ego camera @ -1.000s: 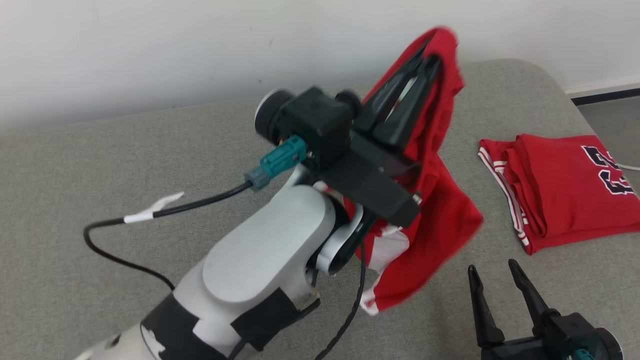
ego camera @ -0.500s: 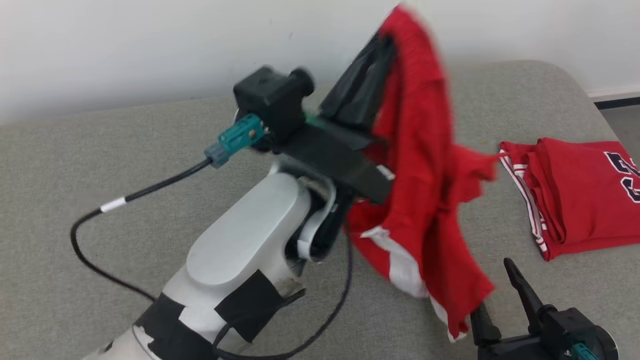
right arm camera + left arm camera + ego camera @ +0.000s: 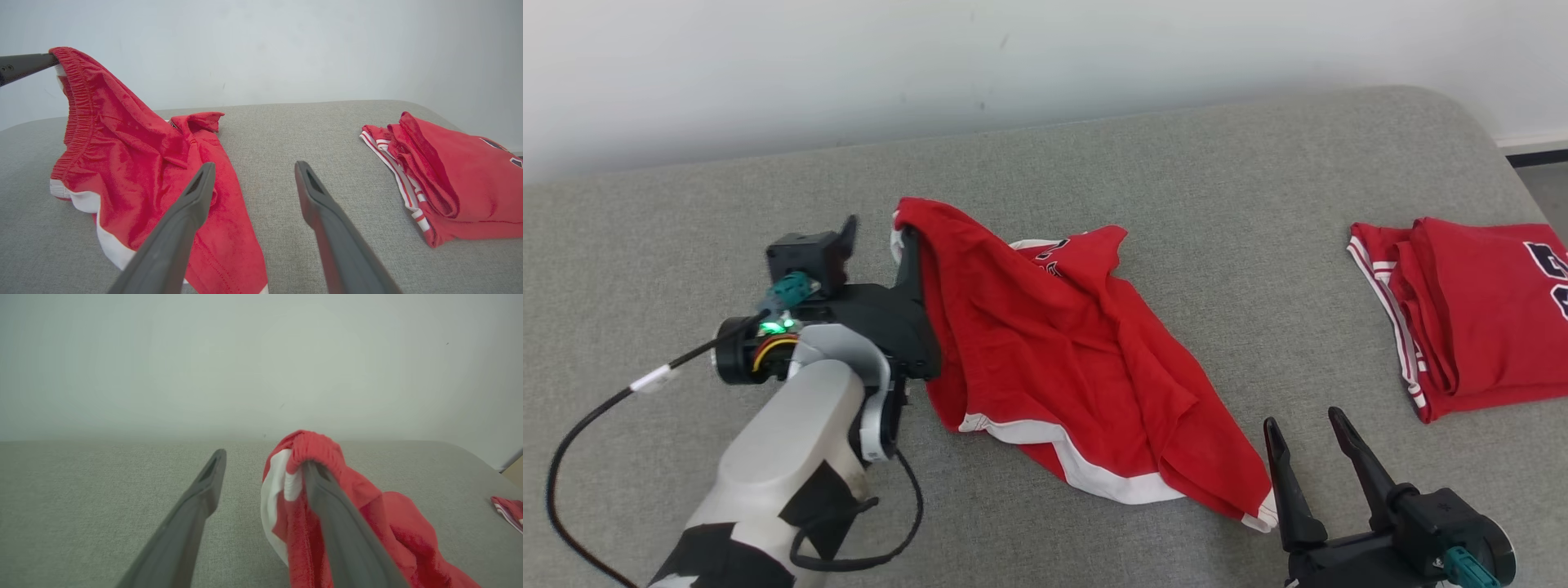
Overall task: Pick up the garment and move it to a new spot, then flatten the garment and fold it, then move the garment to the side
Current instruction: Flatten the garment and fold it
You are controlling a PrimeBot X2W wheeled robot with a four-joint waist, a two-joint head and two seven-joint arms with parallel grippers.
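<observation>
The garment (image 3: 1078,359) lay on the surface (image 3: 1176,163), long axis diagonal: waistband (image 3: 915,214) hooked over one finger of the left gripper (image 3: 878,243), fingers spread; hem (image 3: 1250,508) just beside the right gripper (image 3: 1303,420), fingers wide and empty.

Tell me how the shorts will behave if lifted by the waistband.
Likely floppy: the shorts lie in loose folds and sag from one finger of the left gripper. Probably light: that finger alone props the waistband. May slip off, since the jaws stand open.

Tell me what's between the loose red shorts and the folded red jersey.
Bare grey cushion, seen in the head view; the right gripper, fingers open, sits at that gap's near end.
</observation>
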